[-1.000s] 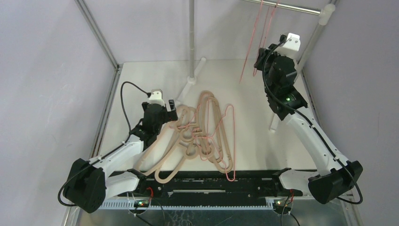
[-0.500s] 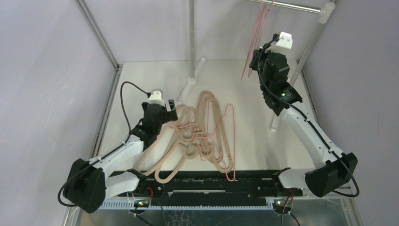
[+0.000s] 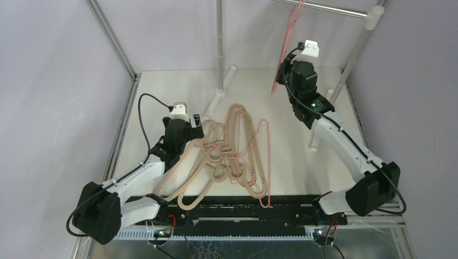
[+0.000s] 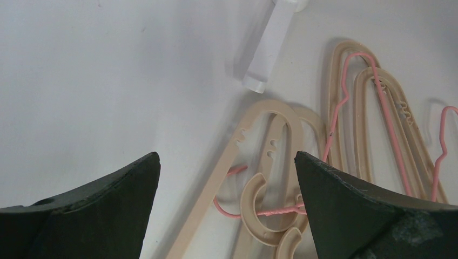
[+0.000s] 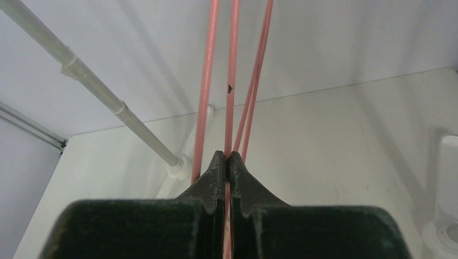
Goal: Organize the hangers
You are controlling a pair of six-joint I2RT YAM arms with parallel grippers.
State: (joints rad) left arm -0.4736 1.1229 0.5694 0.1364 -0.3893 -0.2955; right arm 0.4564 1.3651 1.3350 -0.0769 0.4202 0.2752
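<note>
At least 2 pink wire hangers hang from the rack rail [image 3: 329, 7] at far right. The right gripper [image 5: 227, 162] is pinched tight on 1 of their wires. Tangled beige and pink hangers [image 3: 232, 151] lie mid-table [image 3: 162, 91]. The left gripper [image 4: 226, 162] is spread apart, holding nothing, over the pile's left edge.

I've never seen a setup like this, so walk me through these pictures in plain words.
Two robot arms are bolted at the near edge of a white table. The wide picture looks down from above and behind them. The other two come from a camera on each wrist. Beige and pink hangers lie tangled on the table. The left tool sits open over the heap's edge, holding nothing. The right tool is raised and shut on a thin pink hanger that reaches up to the rack bar.
</note>
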